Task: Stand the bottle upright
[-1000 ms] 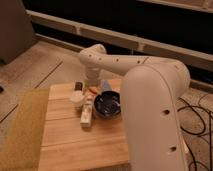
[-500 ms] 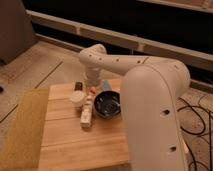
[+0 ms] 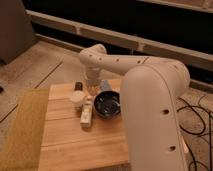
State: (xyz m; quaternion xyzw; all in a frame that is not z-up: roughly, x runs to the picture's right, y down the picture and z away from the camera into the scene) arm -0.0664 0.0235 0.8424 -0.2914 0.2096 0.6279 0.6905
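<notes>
The bottle is a slim cream-white shape lying on its side on the wooden table, just left of the dark round bowl. Its far end points toward my gripper. The gripper hangs down from the white arm and sits right over that far end of the bottle. It does not touch the bottle. The arm's big white body fills the right foreground and hides the table's right side.
A small white cup stands left of the bottle's far end, with a small dark object behind it. A bluish item sits behind the bowl. A yellowish panel borders the table's left. Cables lie on the floor at right.
</notes>
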